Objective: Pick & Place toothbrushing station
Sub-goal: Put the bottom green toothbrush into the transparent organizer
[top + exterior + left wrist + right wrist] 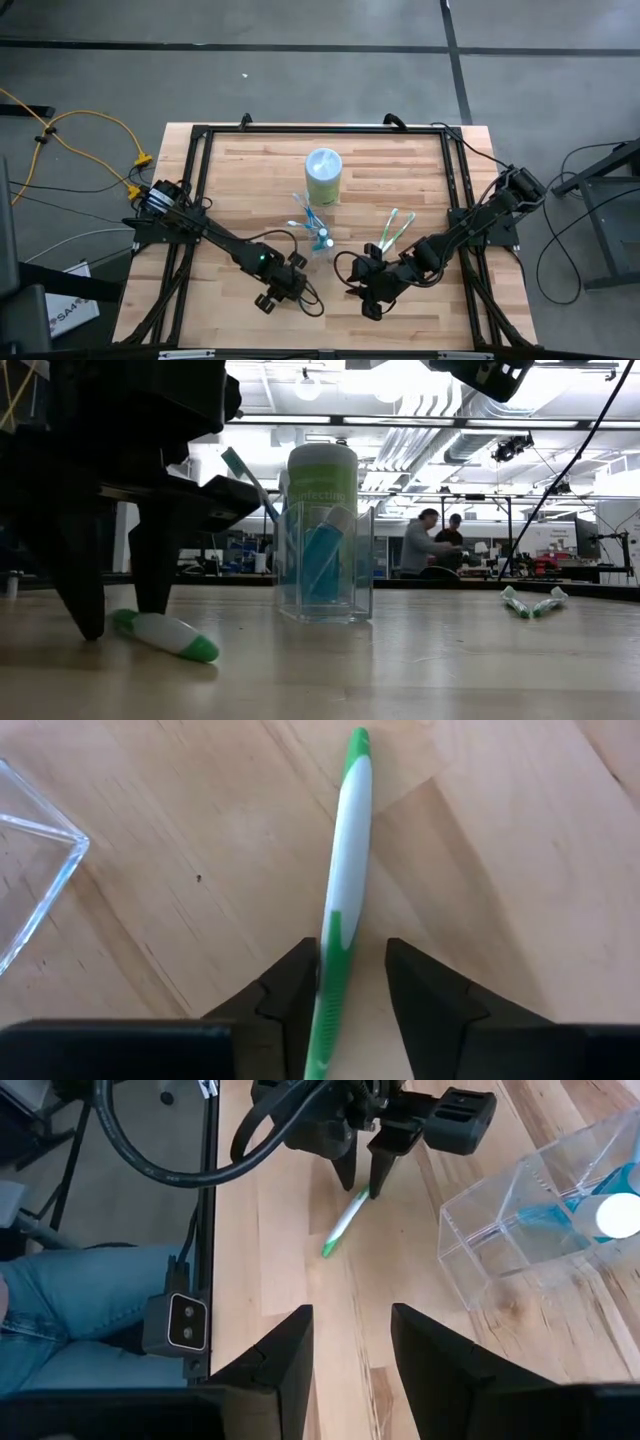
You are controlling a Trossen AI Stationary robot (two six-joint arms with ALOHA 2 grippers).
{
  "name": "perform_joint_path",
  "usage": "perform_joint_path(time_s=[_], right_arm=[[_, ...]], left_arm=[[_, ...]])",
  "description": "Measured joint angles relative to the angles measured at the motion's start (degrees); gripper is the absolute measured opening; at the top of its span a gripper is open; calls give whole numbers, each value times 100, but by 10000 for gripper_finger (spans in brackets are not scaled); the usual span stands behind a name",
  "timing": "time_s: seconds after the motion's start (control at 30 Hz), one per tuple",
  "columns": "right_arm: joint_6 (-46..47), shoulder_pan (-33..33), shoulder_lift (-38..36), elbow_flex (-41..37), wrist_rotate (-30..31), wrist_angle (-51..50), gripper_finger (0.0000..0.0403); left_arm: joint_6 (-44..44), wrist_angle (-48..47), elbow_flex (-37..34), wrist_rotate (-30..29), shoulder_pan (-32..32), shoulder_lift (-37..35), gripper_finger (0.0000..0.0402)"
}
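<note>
- We see the left gripper (pixel 352 982) down at the wooden table (pixel 400 165), its two dark fingers (pixel 290 990) standing apart on either side of a green-and-white toothbrush (pixel 343 890) that lies flat on the boards; one finger is at the handle's edge, the other shows a gap, and we cannot tell whether any grip is made.
- From table height we see the same toothbrush (pixel 165 634) resting on the wood between the left gripper's fingers (pixel 80 590).
- Just beside it stands the clear tumbler (pixel 325 560), upright, with blue-and-white brushes (pixel 250 478) inside; behind it stands a pale green canister (pixel 323 175).
- We find the right gripper (pixel 350 1345) near the table's front edge, its fingers (pixel 285 1355) apart and empty, pointed towards the left gripper (pixel 362 1175) and the tumbler (pixel 520 1210).
- Two more green-and-white toothbrushes (pixel 392 230) lie on the boards near the right arm, well apart from the tumbler.
- Two people (pixel 432 540) stand in the room beyond the table.
</note>
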Motion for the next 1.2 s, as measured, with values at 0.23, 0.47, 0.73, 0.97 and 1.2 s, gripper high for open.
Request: perform_joint_path(time_s=[0.23, 0.47, 0.73, 0.97, 1.2], right_arm=[[0, 0, 0, 0, 0, 9, 129], [-2, 0, 0, 1, 72, 9, 129], [-2, 0, 0, 1, 87, 2, 129], [-2, 0, 0, 0, 105, 11, 129], [-4, -2, 0, 0, 254, 17, 129]], left_arm=[[-2, -48, -2, 28, -4, 0, 70], [25, -104, -3, 1, -57, -2, 44], [554, -301, -30, -8, -248, -206, 10], [649, -276, -37, -136, -332, -294, 8], [882, -245, -35, -661, -441, -331, 6]])
